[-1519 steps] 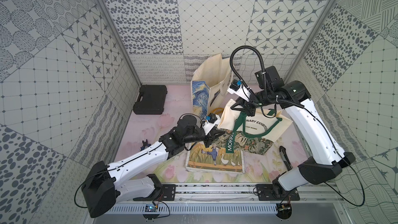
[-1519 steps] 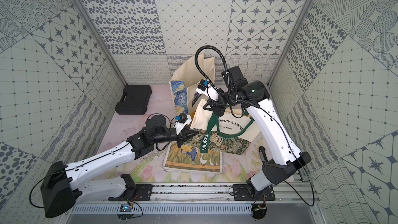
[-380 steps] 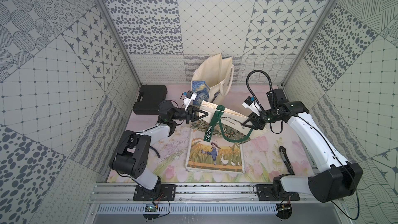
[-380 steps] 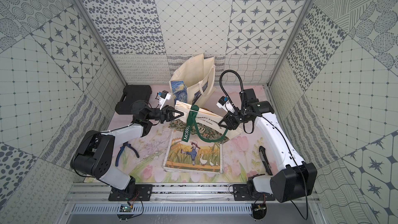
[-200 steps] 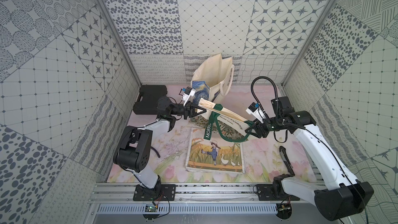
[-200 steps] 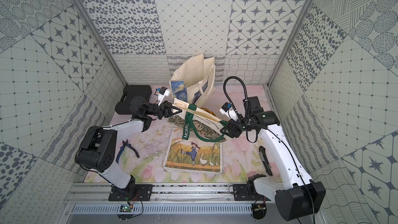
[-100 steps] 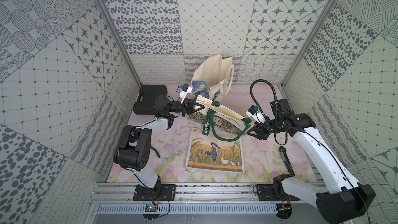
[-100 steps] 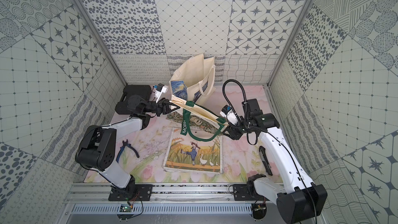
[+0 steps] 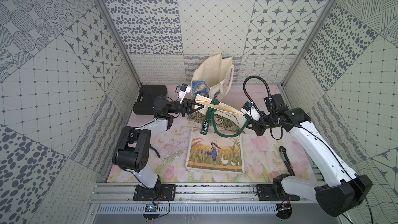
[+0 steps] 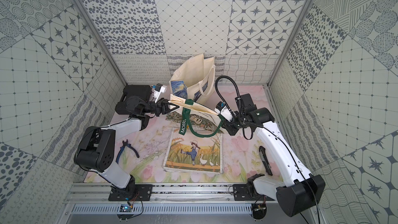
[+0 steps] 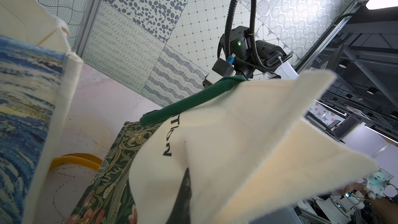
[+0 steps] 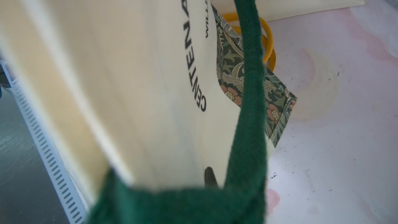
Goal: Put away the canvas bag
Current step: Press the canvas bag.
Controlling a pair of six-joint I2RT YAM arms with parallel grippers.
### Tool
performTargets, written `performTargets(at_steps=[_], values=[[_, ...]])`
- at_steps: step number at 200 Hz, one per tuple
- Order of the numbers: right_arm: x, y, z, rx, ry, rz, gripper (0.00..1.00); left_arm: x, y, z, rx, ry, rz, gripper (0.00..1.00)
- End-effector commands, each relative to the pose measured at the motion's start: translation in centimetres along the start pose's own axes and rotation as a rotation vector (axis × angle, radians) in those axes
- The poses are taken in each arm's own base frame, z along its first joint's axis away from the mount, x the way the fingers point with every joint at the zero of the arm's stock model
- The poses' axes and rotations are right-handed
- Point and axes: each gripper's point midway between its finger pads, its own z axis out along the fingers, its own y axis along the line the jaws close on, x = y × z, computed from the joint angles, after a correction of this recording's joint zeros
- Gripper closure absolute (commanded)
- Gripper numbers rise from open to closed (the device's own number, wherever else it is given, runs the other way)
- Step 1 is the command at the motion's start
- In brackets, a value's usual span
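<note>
Canvas bag, pinched by left gripper and right gripper, hangs over table, before tote.

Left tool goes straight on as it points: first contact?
The canvas bag that the left tool is shut on stretches ahead; past it, roughly in line, the right tool, though depth is unclear.

We see pale wall panels printed with grey dots, stars, grids and squiggles, joined at the back corners by slanting aluminium posts. The tabletop is pink, painted with tulips and grasses; a slotted aluminium rail runs along its front. In the left wrist view, a bright rectangular ceiling lamp glows beside dark roof beams.
</note>
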Motion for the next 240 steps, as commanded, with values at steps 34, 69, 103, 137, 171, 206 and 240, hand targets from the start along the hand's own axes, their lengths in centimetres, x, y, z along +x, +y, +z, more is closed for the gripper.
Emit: performTargets(at_steps=[34, 69, 103, 137, 171, 206, 240], values=[[-2.2, 1.5, -1.5, -0.071, -0.081, -0.01, 1.0, -3.0, -0.1, -0.2, -0.036, -0.114, 0.039, 0.93], [-3.7, 5.9, -4.5, -0.28, -0.151, 0.016, 1.0, -3.9, 0.0, 0.6, -0.025, -0.136, -0.03, 0.75], [-3.5, 10.6, -6.4, -0.448, -0.158, -0.035, 1.0, -4.1, 0.0, 0.8, -0.026, -0.145, -0.026, 0.46], [-3.0, 11.9, -8.1, -0.437, -0.207, -0.048, 1.0, -4.2, 0.0, 0.6, -0.059, -0.154, -0.007, 0.28], [-2.3, 11.6, -8.2, -0.398, -0.186, -0.004, 1.0, -4.0, 1.6, 0.2, -0.175, -0.148, -0.087, 0.0], [-2.8, 9.7, -8.0, -0.333, -0.203, 0.077, 1.0, -3.7, 2.3, -1.0, -0.375, -0.143, -0.082, 0.0], [-4.3, 4.8, -9.4, -0.116, -0.291, 0.223, 1.0, -3.6, 3.1, -3.6, -0.618, -0.156, -0.125, 0.0]])
